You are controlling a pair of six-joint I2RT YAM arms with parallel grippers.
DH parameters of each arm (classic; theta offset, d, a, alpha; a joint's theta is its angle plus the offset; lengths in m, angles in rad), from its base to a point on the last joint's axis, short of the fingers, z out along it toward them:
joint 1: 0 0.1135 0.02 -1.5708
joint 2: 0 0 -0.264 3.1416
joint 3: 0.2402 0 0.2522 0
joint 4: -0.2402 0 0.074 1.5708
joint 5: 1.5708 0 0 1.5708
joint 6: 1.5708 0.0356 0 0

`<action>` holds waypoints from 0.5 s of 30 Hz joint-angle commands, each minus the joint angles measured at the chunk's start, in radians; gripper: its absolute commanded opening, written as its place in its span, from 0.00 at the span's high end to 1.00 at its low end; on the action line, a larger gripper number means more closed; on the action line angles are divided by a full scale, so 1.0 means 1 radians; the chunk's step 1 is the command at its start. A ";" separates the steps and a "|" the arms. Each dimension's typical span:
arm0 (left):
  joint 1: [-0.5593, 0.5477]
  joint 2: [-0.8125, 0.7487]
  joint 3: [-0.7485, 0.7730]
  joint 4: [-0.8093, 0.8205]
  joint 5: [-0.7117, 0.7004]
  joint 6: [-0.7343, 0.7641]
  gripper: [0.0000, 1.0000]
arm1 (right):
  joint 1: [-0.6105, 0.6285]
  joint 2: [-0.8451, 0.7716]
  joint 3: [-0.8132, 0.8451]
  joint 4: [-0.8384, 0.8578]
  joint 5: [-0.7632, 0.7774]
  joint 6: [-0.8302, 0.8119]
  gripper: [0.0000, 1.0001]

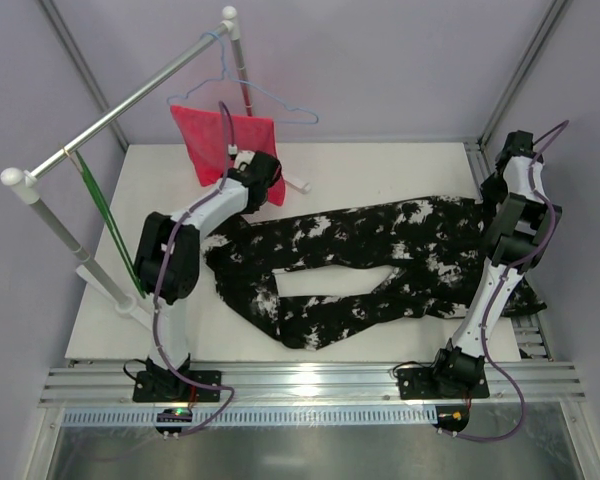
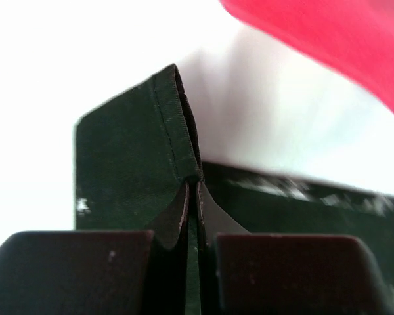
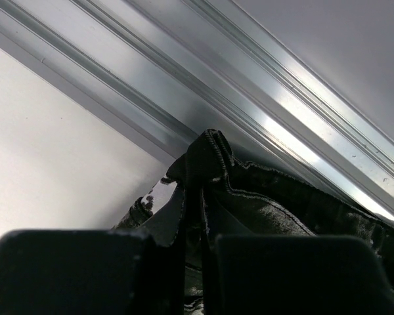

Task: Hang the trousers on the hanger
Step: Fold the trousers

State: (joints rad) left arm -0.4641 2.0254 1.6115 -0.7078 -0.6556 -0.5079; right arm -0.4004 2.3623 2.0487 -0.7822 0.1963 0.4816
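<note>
Top external | trousers [image 1: 360,235] lie left-right, waist probably right | left end effector [image 2: 194,220], right end effector [image 3: 196,203] clamp fabric

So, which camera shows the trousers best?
The top external view: the whole trousers lie spread out, both legs visible. The left wrist view shows only a folded edge pinched in the left gripper; the right wrist view, only a bunched edge in the right gripper.
</note>
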 commanded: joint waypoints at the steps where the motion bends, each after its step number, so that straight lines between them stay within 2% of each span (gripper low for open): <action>1: 0.044 -0.034 0.056 -0.039 -0.127 0.003 1.00 | -0.061 -0.101 0.008 0.041 0.058 0.031 0.96; 5: 0.085 -0.033 0.024 0.071 -0.134 0.041 1.00 | -0.068 -0.112 0.007 0.057 0.051 0.048 0.96; 10: 0.096 -0.062 0.014 0.160 -0.222 0.060 1.00 | -0.071 -0.121 0.002 0.075 0.058 0.048 0.96; 13: 0.096 -0.039 0.091 0.102 -0.352 0.043 1.00 | -0.077 -0.120 -0.001 0.090 0.054 0.051 0.96; 15: 0.097 -0.008 0.128 -0.003 -0.432 -0.004 0.99 | -0.077 -0.117 0.002 0.092 0.051 0.052 0.96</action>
State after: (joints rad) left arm -0.3664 2.0262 1.6539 -0.6495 -0.8959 -0.4671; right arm -0.4099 2.3341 2.0357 -0.7784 0.1822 0.4877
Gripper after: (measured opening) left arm 0.008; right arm 0.073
